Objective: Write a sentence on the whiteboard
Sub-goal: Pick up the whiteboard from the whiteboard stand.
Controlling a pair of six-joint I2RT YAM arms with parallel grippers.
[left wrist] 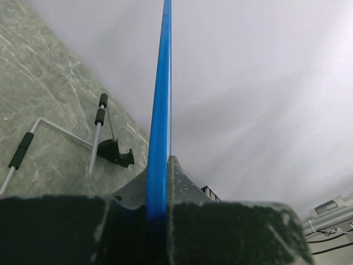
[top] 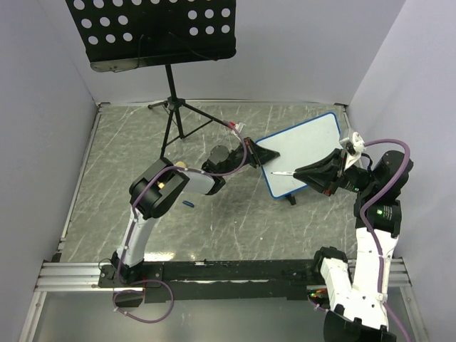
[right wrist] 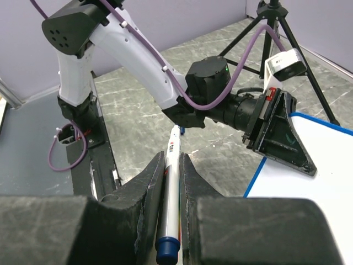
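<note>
Top external: grey marbled tabletop [top: 121, 142], pale walls [top: 285, 50], whiteboard [top: 306, 146], black music stand [top: 160, 43].

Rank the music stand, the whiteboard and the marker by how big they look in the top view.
1. music stand, largest, though raised nearer the camera
2. whiteboard, second
3. marker, smallest by far

We are seeing a robot lab cell. Plain grey walls [top: 43, 85] are enclosing the marbled table [top: 114, 142] with its metal rail [top: 71, 274].
</note>
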